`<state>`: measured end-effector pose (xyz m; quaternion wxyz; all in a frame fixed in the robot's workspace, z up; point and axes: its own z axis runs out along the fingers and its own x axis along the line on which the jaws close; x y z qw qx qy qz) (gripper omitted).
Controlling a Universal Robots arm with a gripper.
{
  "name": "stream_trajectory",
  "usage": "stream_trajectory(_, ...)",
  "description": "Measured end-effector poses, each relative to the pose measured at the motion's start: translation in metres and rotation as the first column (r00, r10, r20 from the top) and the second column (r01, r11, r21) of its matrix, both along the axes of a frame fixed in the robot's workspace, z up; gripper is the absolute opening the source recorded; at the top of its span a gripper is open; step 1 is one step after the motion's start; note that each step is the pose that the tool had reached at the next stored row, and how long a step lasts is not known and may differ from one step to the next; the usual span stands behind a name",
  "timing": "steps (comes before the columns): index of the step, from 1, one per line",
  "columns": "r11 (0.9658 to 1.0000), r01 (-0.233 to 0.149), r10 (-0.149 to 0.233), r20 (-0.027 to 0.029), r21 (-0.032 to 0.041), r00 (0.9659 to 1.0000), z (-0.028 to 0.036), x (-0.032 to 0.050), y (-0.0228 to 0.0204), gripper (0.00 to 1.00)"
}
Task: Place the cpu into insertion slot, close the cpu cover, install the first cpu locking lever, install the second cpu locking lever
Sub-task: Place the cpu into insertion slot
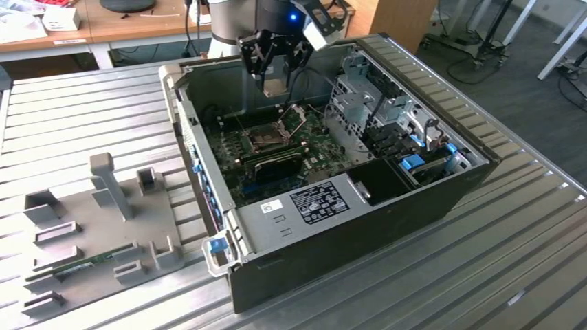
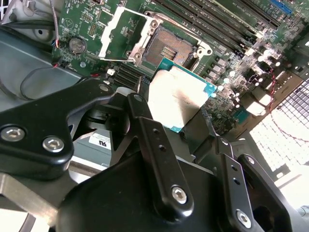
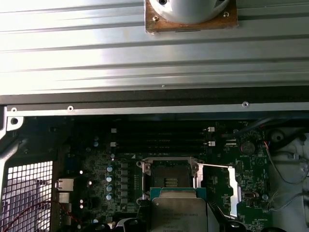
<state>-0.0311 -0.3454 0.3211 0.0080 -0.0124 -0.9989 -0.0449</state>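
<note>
Cpu (image 2: 179, 92) sits clamped by its edges in the pincer (image 2: 177, 121), hanging over the board (image 2: 84, 19) just beside the slot (image 2: 169, 48) — not seated yet. The slot is bare. The cover (image 2: 108, 30) is swung open, clear to one side. Judged step: placement. To do it well, the arm should square the chip's edges to the slot rim, keep it level, centre it, then go straight down — no sliding across the contacts. It should release only once the chip is flush. Case (image 1: 431, 206) walls are close, so approach vertically.
</note>
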Motion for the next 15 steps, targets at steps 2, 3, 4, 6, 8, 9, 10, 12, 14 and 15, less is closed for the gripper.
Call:
stream_trajectory(2,1.0,0.0,0.0,0.0,-0.0001,1.0,-0.0019,0.0,0.0,0.54)
stream_trajectory(3,1.0,0.0,0.0,0.0,-0.0001,1.0,-0.003,0.0,0.0,0.54)
stream_trajectory(4,1.0,0.0,0.0,0.0,-0.0002,1.0,-0.004,0.0,0.0,0.54)
stream_trajectory(6,1.0,0.0,0.0,0.0,-0.0002,1.0,-0.0062,0.0,0.0,0.54)
stream_trajectory(8,1.0,0.0,0.0,0.0,-0.0002,1.0,-0.0076,0.0,0.0,0.54)
stream_trajectory(9,1.0,0.0,0.0,-0.0001,-0.0003,1.0,-0.0078,0.0,0.0,0.54)
stream_trajectory(10,1.0,0.0,0.0,-0.0002,-0.0004,1.0,-0.0078,0.0,0.0,0.54)
stream_trajectory(12,1.0,0.0,0.0,-0.0001,-0.0002,1.0,-0.0102,0.0,0.0,0.54)
stream_trajectory(14,1.0,0.0,0.0,0.0,-0.0002,1.0,-0.0102,0.0,0.0,0.54)
stream_trajectory(15,1.0,0.0,0.0,0.0,-0.0002,1.0,-0.0103,0.0,0.0,0.54)
